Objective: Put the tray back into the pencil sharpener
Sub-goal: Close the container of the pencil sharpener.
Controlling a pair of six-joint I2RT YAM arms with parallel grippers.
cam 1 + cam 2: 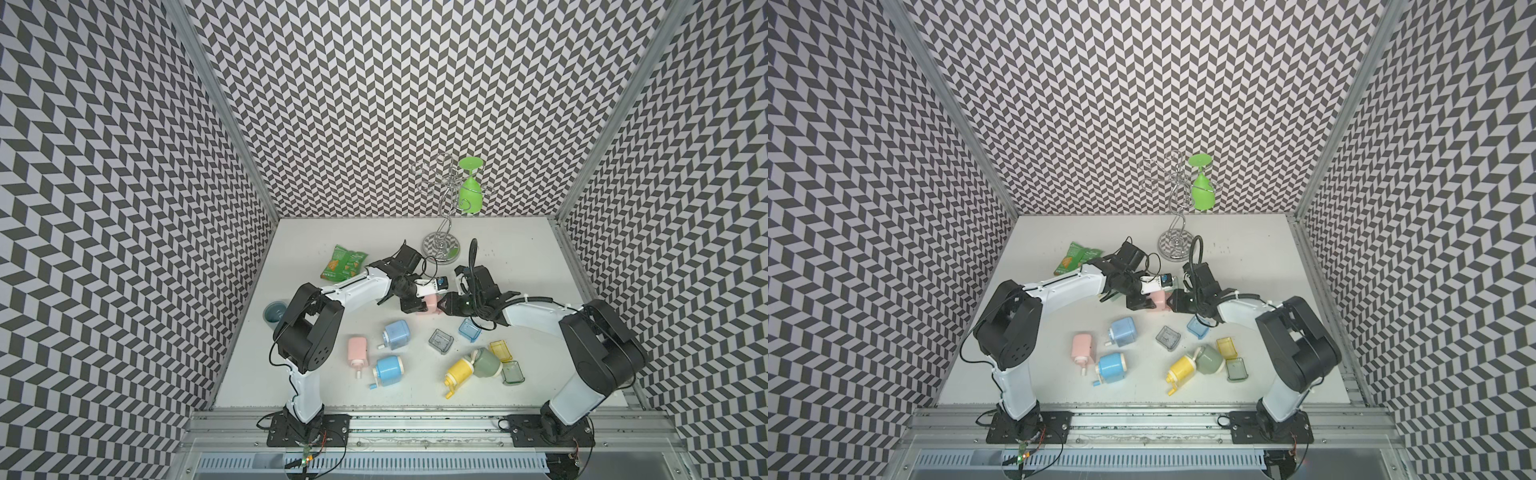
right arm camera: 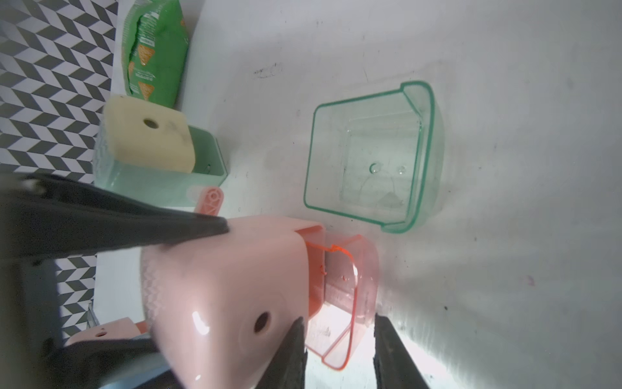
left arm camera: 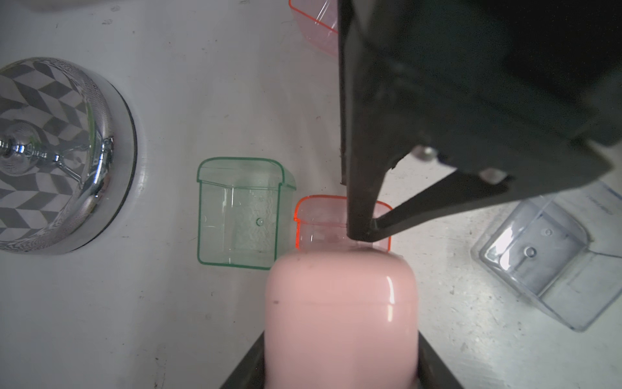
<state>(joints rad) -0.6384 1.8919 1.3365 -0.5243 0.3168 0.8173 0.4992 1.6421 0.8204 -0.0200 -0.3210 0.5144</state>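
Note:
A pink pencil sharpener (image 1: 432,301) (image 3: 340,320) sits in mid-table with my left gripper (image 3: 341,367) shut on its body. A clear red tray (image 3: 316,232) (image 2: 365,269) is partly inside the sharpener's open end, its outer end still sticking out. My right gripper (image 2: 338,323) straddles that outer end with its jaws open. One finger lies against the tray and a gap shows at the other. In both top views the two grippers meet nose to nose at the sharpener (image 1: 1158,300).
A clear green tray (image 3: 239,215) (image 2: 370,151) lies beside the sharpener, with a clear colourless tray (image 3: 538,259) on the other side. The chrome stand base (image 1: 441,247) and a green snack bag (image 1: 343,266) are behind. Several sharpeners and trays lie nearer the front (image 1: 397,332).

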